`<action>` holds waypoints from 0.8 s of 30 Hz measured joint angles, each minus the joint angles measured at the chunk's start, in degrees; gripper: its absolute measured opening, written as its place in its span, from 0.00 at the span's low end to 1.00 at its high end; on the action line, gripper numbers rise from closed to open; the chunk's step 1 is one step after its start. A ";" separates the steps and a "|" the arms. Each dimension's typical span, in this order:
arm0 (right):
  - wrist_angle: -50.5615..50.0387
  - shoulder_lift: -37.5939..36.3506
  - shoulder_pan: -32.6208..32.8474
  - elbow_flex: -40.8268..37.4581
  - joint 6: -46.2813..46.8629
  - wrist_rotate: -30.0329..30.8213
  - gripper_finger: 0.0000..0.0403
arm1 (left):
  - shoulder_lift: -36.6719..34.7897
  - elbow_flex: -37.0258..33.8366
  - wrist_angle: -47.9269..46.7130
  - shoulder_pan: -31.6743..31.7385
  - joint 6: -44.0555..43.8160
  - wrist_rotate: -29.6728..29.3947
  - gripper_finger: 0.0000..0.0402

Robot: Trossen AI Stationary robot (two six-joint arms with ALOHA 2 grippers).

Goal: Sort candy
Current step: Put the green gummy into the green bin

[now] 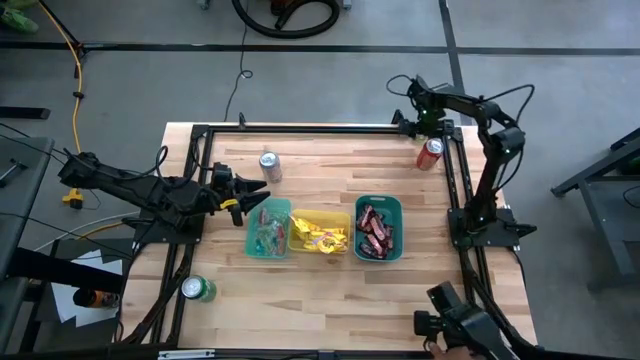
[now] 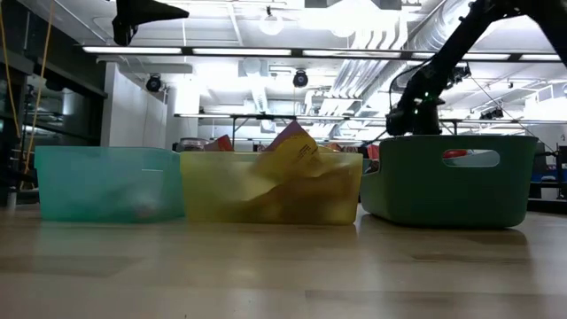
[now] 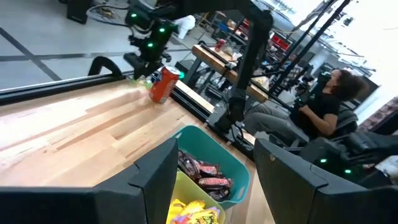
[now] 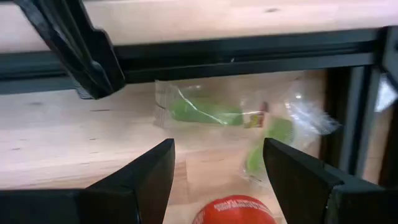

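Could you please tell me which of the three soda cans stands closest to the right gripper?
The red can at the table's far right corner, just below the right gripper. The silver can and green can stand on the left half.

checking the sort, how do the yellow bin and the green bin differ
The yellow bin sits in the middle of the row and holds yellow packets; the green bin sits at the right end and holds dark brown-and-red bars. In the low view the yellow bin is translucent, the green opaque with a handle slot. Both stand upright.
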 joint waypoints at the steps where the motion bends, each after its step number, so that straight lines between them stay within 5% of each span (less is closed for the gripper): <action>1: 0.00 0.89 0.19 0.04 0.03 0.00 0.60 | 0.00 0.00 0.00 0.00 0.00 0.44 0.50; 8: 2.32 3.61 1.41 0.05 0.15 2.70 0.52 | 0.00 0.00 -0.23 0.00 0.02 1.09 0.50; 16: 3.23 3.56 1.79 0.04 -2.95 7.64 0.05 | 0.00 0.00 -1.77 0.00 0.00 1.14 0.50; 24: 2.93 1.16 3.40 -0.03 -7.61 7.46 0.01 | 0.00 0.00 -1.86 0.00 0.00 1.16 0.50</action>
